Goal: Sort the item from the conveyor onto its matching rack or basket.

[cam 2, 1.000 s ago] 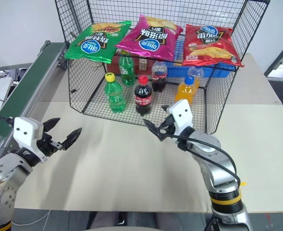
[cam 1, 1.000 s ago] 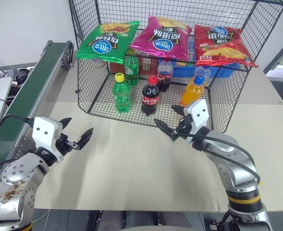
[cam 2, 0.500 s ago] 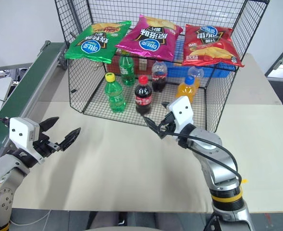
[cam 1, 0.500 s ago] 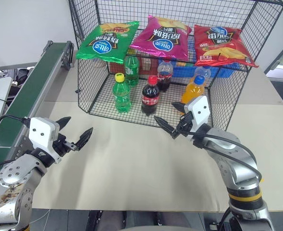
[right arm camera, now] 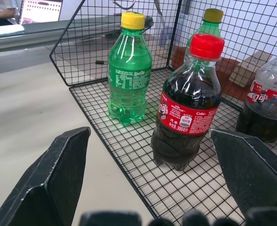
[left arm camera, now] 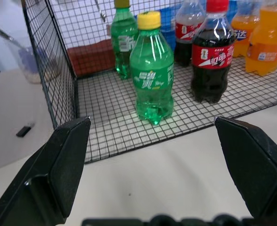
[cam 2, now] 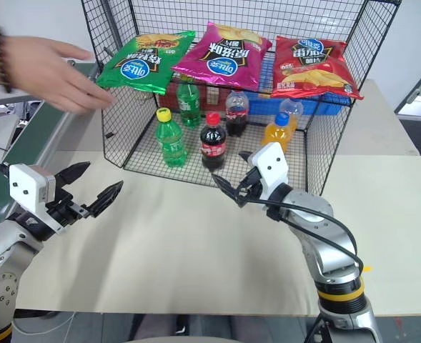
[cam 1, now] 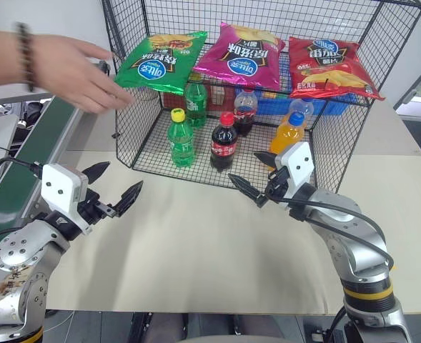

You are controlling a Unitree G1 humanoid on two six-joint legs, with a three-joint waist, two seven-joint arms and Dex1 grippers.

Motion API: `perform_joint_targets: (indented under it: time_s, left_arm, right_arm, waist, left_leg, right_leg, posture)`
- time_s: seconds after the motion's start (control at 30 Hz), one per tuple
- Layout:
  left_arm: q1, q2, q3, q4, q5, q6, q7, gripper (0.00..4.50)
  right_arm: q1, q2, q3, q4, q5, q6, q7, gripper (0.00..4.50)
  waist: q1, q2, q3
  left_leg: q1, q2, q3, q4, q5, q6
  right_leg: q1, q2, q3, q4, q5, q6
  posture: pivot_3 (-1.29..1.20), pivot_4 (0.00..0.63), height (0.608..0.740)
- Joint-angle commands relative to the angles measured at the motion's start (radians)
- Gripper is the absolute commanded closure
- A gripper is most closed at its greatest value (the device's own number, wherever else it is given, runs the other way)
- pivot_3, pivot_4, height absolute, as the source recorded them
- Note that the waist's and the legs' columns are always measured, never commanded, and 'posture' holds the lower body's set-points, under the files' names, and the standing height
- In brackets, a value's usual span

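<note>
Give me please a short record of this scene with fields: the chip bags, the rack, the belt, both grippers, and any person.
green chip bag: flat on the rack's top shelf, at its left end
other bags: magenta bag in the middle, red bag at the right
rack: black wire cage, drink bottles standing inside
belt: nothing visible on it
left gripper: open, empty, above the table
right gripper: open, empty, before the rack
person's hand: reaching over the belt, beside the green chip bag

chip bag on rack, conveyor left
</note>
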Motion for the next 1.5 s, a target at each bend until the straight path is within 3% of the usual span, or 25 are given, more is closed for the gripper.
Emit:
perform_joint_targets:
  time_s: [0.03,1.23,1.5]
  left_arm:
    - [-0.009,0.017,0.008,-0.03,-0.013,-0.024,-0.009,0.04]
    - [0.098,0.022,0.083,-0.046,-0.025,-0.004,0.005,0.04]
    - [0.163,0.027,0.225,-0.053,-0.106,0.057,0.028,0.04]
  right_arm:
    - [-0.019,0.001,-0.013,-0.033,0.008,-0.027,-0.001,0.0]
    - [-0.061,0.036,0.004,0.0,0.002,-0.031,0.002,0.0]
    - [-0.12,0.019,0.023,0.013,0.03,-0.005,0.065,0.0]
  waist:
    - [0.0,0.0,0.0]
    - [-0.001,0.0,0.0]
    - [-0.001,0.0,0.0]
  left_leg:
    - [0.0,0.0,0.0,0.0,0.0,0.0]
    - [0.0,0.0,0.0,0.0,0.0,0.0]
    - [0.0,0.001,0.0,0.0,0.0,0.0]
  right_leg:
    - [0.0,0.0,0.0,0.0,0.0,0.0]
    - [0.0,0.0,0.0,0.0,0.0,0.0]
    - [0.0,0.0,0.0,0.0,0.0,0.0]
  posture:
    - [0.0,0.15,0.74]
    - [0.0,0.15,0.74]
    - [0.0,0.15,0.74]
